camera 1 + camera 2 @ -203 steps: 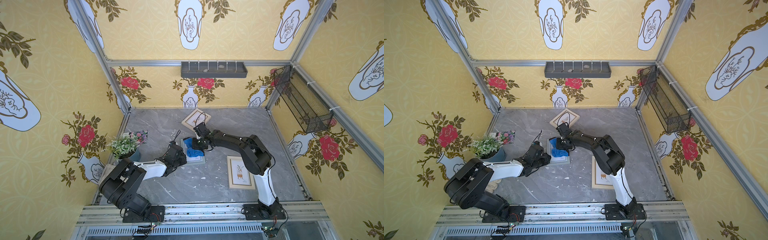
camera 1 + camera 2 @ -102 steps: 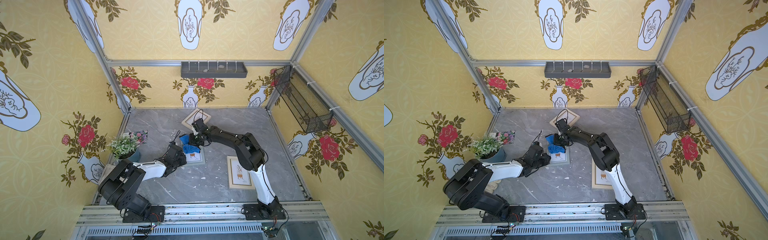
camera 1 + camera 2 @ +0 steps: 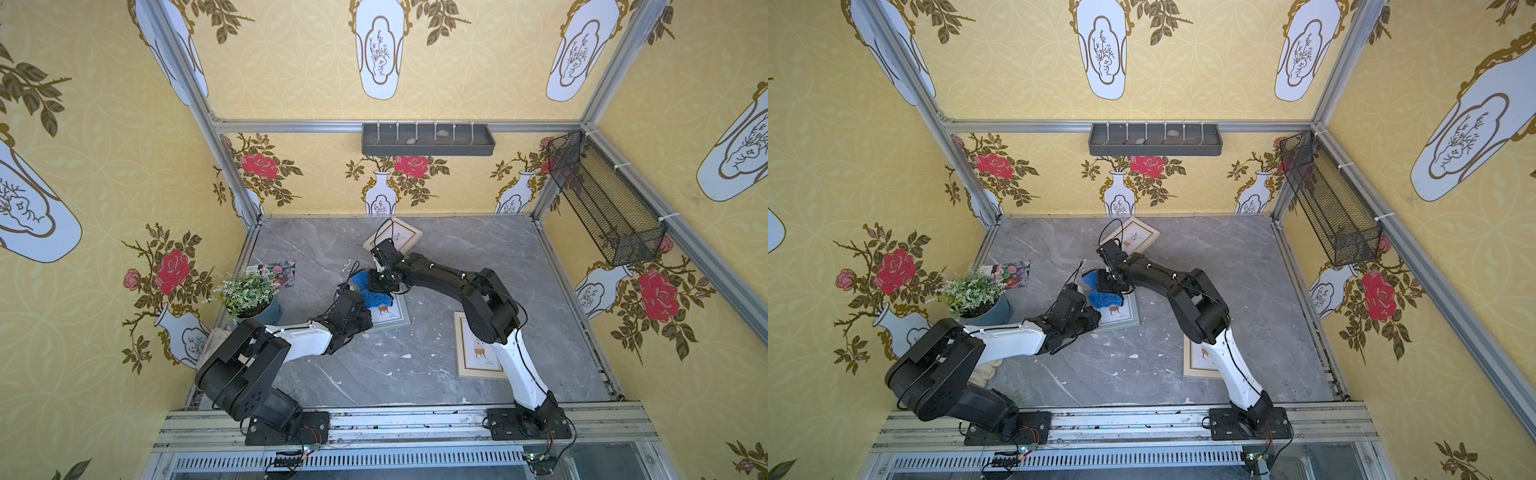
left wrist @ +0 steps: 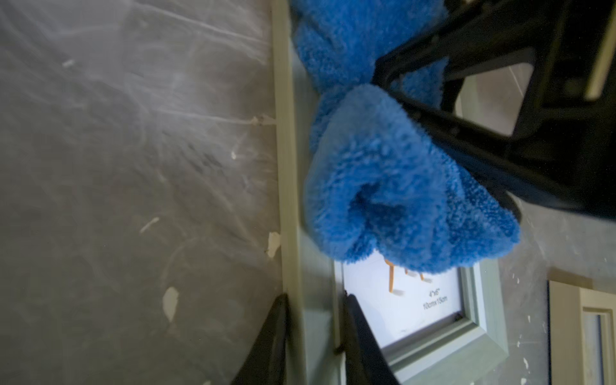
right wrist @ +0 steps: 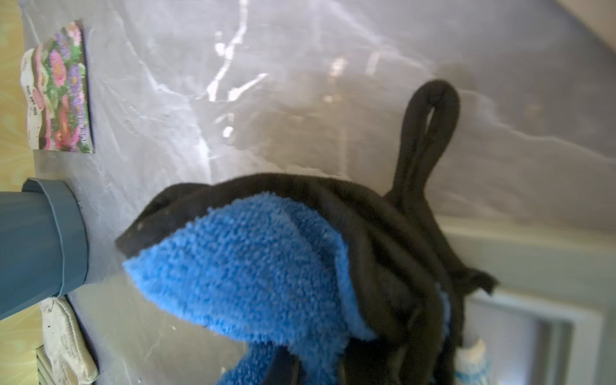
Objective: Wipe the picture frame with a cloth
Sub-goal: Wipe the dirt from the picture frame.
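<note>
Cloth [image 3: 374, 296]: blue, bunched into a wad. It sits on the far half of the frame [image 3: 394, 319], which lies flat on the bench [image 3: 478, 241].
Right hand [image 3: 380, 286]: clenched on the cloth from above. The wad bulges out on both sides of its fingers [image 4: 460, 133].
Left hand [image 4: 315, 296]: grasping the frame's side rail, one finger on the outer edge and one on the glass side. The cloth lies just beyond its tips, apart from them.
Hidden: the frame's far half is under the cloth. Only the foot of the print and a small size label show.
Cut off: the left wrist view shows only the tips of the left fingers.
Hard to make out: in both top views the left hand's grip is buried under its own wrist. In the right wrist view the right fingertips sink into the pile.
</note>
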You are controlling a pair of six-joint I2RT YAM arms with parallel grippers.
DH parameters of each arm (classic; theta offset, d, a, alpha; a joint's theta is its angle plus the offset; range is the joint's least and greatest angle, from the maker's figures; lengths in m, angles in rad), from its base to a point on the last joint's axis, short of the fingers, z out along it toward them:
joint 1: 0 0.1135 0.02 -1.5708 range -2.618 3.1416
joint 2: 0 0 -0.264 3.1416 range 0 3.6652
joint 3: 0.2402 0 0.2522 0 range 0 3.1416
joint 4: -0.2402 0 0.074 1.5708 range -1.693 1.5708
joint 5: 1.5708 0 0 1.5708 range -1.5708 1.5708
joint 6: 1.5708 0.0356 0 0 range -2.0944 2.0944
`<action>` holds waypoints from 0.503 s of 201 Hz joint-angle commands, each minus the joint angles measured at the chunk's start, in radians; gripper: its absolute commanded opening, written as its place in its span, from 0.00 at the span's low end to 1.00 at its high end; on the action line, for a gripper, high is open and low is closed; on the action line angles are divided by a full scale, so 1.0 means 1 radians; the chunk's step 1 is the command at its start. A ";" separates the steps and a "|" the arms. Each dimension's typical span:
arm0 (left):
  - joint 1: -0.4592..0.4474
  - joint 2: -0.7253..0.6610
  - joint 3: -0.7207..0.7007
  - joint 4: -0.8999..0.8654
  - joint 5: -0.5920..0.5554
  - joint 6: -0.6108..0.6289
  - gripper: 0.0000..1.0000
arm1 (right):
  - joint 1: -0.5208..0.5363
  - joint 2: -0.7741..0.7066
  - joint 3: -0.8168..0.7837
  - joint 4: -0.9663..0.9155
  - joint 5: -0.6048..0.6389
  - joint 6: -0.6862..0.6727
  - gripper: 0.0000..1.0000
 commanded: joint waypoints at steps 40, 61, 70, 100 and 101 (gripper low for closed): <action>-0.001 0.012 -0.032 -0.303 0.015 0.018 0.19 | -0.110 -0.155 -0.242 -0.037 0.074 0.007 0.07; -0.001 0.028 -0.020 -0.302 0.015 0.020 0.19 | -0.079 -0.169 -0.242 -0.046 0.078 0.009 0.08; 0.000 0.036 -0.013 -0.302 0.017 0.021 0.19 | -0.050 -0.159 -0.225 -0.044 0.067 0.016 0.08; -0.001 0.037 -0.004 -0.312 0.011 0.020 0.19 | 0.024 -0.124 -0.198 -0.042 0.024 0.037 0.07; -0.001 0.036 -0.004 -0.312 0.010 0.020 0.19 | 0.024 -0.125 -0.201 -0.041 0.022 0.037 0.07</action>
